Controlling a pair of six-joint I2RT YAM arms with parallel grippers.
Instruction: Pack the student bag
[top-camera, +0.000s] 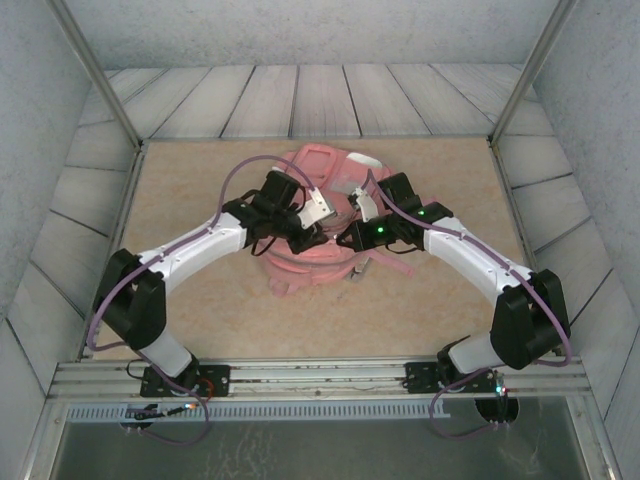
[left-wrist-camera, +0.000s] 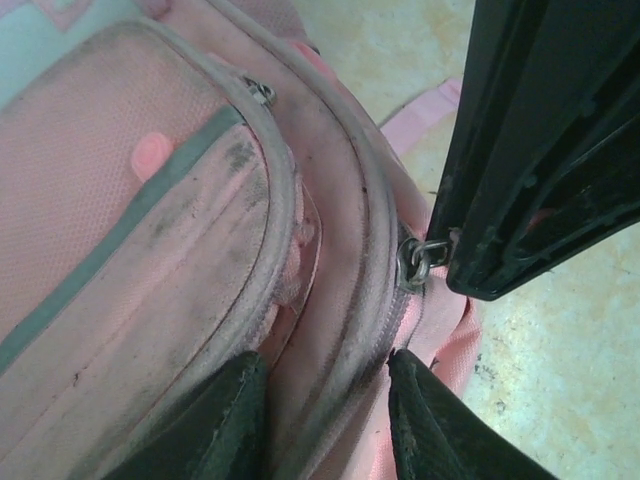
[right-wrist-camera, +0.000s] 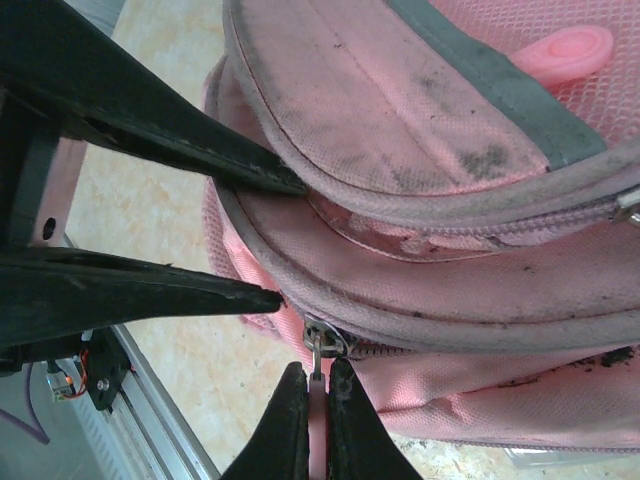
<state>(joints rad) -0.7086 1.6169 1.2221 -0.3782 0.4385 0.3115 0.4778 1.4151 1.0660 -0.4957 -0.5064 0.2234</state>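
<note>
Pink student bag (top-camera: 316, 266), grimy, lying flat at table centre.

Beige tabletop (top-camera: 200, 310), grey plank walls (top-camera: 300, 100), metal posts (top-camera: 95, 70)

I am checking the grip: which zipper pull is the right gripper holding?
The pink pull on the student bag's zipper nearest the table; the front pocket's slider is untouched.

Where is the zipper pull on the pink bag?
The zipper pull sits bottom centre in the right wrist view, pinched in the right gripper, on the side of the student bag, just below the left gripper.
</note>
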